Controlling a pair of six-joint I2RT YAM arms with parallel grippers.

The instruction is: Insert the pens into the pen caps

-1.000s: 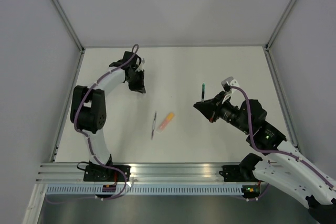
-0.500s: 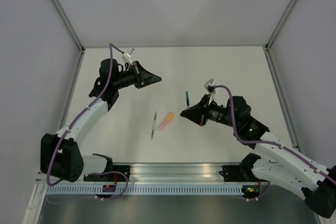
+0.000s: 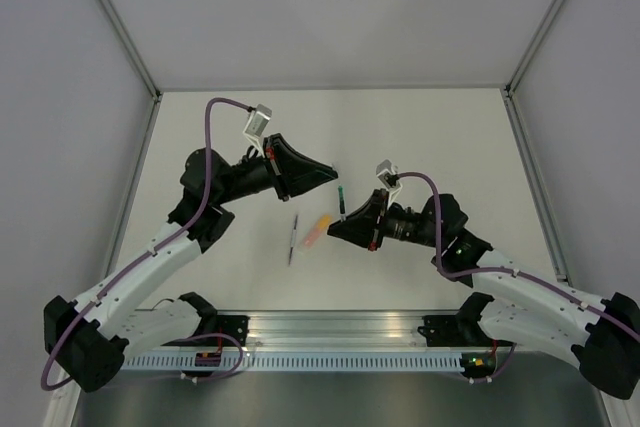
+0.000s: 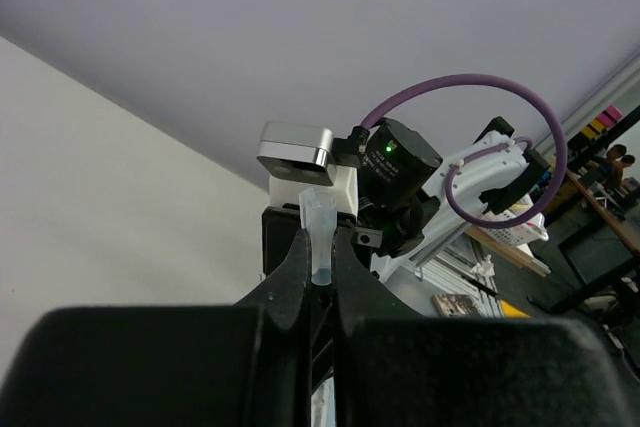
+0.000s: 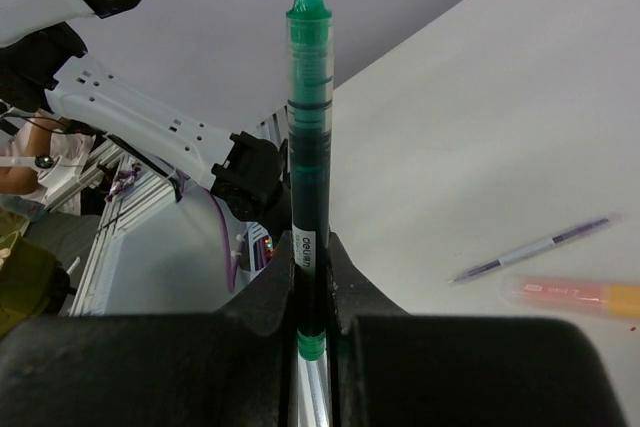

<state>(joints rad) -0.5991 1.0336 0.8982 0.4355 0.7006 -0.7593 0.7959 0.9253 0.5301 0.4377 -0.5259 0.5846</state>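
My right gripper [image 5: 312, 252] is shut on a dark green pen [image 5: 308, 127] near its rear end, and its white tip points away from the wrist. From above, that pen [image 3: 341, 201] stands out of the right gripper [image 3: 344, 219] near the table's middle. A small clear pen cap [image 4: 320, 235] sticks out of my shut left gripper [image 4: 320, 252]. The left gripper [image 3: 331, 174] hangs just behind the green pen's tip, with a small gap between them. On the table lie a thin grey-white pen [image 3: 293, 238] and a thicker orange pen [image 3: 318, 231], side by side.
The thin pen [image 5: 535, 247] and the orange pen [image 5: 575, 295] lie right of the held pen in the right wrist view. The right arm's wrist camera [image 4: 298, 152] faces the left gripper. An aluminium rail [image 3: 330, 327] runs along the near edge, and grey walls enclose the table.
Both arms have swung in toward the table's middle. The left gripper came from the back left with the cap, and the right moved left with the green pen, so they now face each other closely.
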